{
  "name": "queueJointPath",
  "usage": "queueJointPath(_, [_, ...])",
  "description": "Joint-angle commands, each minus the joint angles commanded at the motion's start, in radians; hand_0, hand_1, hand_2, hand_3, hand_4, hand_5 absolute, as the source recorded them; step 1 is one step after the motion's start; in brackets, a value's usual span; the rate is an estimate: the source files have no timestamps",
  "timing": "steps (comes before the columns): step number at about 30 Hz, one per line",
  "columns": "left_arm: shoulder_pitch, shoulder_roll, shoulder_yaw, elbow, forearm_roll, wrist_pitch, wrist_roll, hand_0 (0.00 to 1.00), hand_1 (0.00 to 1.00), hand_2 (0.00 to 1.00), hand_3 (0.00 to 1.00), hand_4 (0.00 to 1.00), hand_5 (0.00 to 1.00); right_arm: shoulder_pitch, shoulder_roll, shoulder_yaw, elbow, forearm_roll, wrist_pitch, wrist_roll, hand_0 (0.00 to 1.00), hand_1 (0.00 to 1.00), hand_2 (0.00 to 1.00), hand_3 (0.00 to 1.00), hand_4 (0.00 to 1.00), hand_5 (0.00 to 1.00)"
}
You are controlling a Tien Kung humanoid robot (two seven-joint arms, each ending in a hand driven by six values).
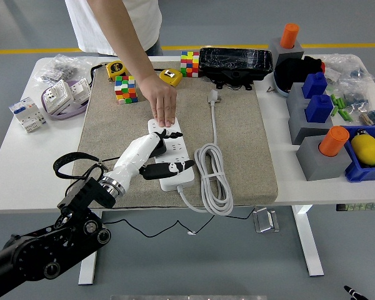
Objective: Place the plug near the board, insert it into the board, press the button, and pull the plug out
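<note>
A white power strip (pixel 177 177) lies lengthwise on the tan mat (pixel 237 150). My left hand (pixel 167 150) reaches in from the lower left and lies over the strip's middle. Its fingers are curled on a black plug (pixel 162 149) pressed against the strip's sockets, and one black finger (pixel 172 167) lies across the strip's near part. A person's hand (pixel 162 105) comes from the far side and presses flat on the strip's far end. Only a small black tip of my right arm (pixel 352 291) shows at the bottom right corner.
The strip's white cord (pixel 214 181) is coiled to its right, with its own plug (pixel 214 95) further back. Colour cubes (pixel 126 89), tape measures (pixel 116 69) and a black case (pixel 236 62) line the mat's far edge. Grey blocks (pixel 322 156) and a blue bin (pixel 362 169) stand at right.
</note>
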Motion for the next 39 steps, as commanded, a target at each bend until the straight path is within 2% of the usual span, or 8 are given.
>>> queueJointPath(15, [-0.015,-0.011,0.036,0.005,-0.020,0.003,-0.011,0.748,0.797,0.786,0.775,0.938,0.658,-0.003,0.000,0.003,0.002,-0.002,0.000,0.000,0.605,0.641,0.643,0.553,0.952,0.494])
queueJointPath(24, [0.004,0.023,-0.012,-0.119,-0.040,-0.017,-0.002,0.735,0.789,0.775,0.767,0.939,0.657,-0.004,-0.001,0.006,0.003,-0.005,-0.001,0.000,0.605,0.642,0.643,0.553,0.952,0.494])
queueJointPath(25, [0.007,0.027,-0.017,-0.137,-0.041,-0.026,0.007,0.493,0.617,0.637,0.747,0.939,0.645,-0.004,-0.001,0.006,0.003,-0.005,-0.001,0.000,0.605,0.642,0.643,0.553,0.952,0.493])
queueJointPath(30, [0.023,0.051,-0.041,-0.244,-0.047,-0.124,0.117,0.493,0.617,0.637,0.747,0.939,0.645,-0.005,-0.002,0.005,0.003,-0.006,-0.001,0.000,0.605,0.642,0.643,0.553,0.952,0.493])
queueJointPath(31, [0.026,0.056,-0.045,-0.267,-0.037,-0.153,0.149,0.209,0.275,0.357,0.661,0.830,0.317,-0.005,-0.002,0.005,0.003,-0.006,-0.001,-0.001,0.605,0.642,0.643,0.553,0.952,0.493])
queueJointPath(36, [0.030,0.069,-0.054,-0.340,0.013,-0.286,0.301,0.209,0.275,0.357,0.661,0.830,0.317,-0.006,-0.002,0.004,0.003,-0.007,0.000,-0.001,0.605,0.642,0.643,0.553,0.952,0.493])
queueJointPath(37, [0.029,0.070,-0.056,-0.345,0.016,-0.313,0.330,0.087,0.076,0.164,0.851,0.755,0.002,-0.005,-0.003,0.003,0.003,-0.007,0.000,-0.001,0.604,0.642,0.643,0.553,0.952,0.493])
queueJointPath(39, [0.027,0.070,-0.054,-0.348,0.023,-0.362,0.385,0.087,0.076,0.164,0.851,0.755,0.002,-0.005,-0.002,0.004,0.003,-0.007,0.000,-0.001,0.604,0.642,0.643,0.553,0.952,0.493])
